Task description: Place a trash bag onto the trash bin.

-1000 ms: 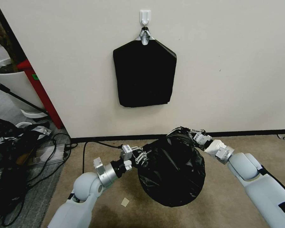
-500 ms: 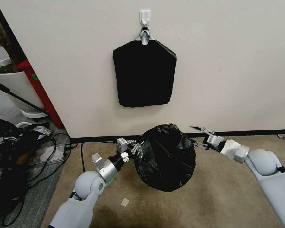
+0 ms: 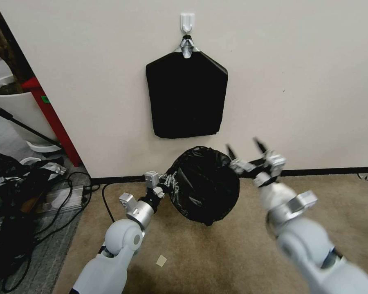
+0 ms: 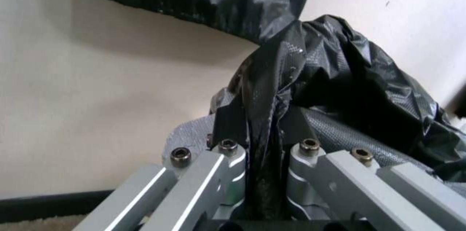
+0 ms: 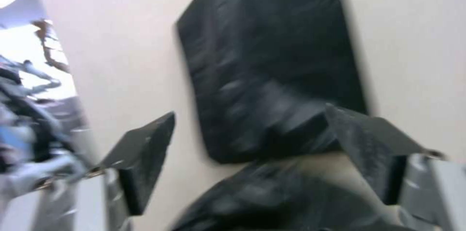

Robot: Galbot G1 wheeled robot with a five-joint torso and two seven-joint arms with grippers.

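The trash bag (image 3: 204, 183), crinkly glossy black plastic, hangs puffed out in the air near the wall's baseboard. My left gripper (image 3: 170, 184) is shut on its left edge; the left wrist view shows a pinched fold of the bag (image 4: 264, 121) between the closed fingers (image 4: 228, 151). My right gripper (image 3: 244, 149) is open just right of the bag's top, raised, holding nothing. In the right wrist view its two black pads (image 5: 145, 158) stand wide apart with the bag (image 5: 272, 202) below them. The trash bin is out of view.
A flat black five-sided pack (image 3: 187, 96) hangs from a white wall hook (image 3: 187, 21) above the bag. Cables and dark clutter (image 3: 24, 192) lie on the floor at left, by a white plant pot (image 3: 16, 106) and a red post (image 3: 53, 118). Brown carpet (image 3: 216, 253) lies in front.
The right gripper let go of the bag, opened, and swung up and leftward. The left gripper carried the bag toward the wall.
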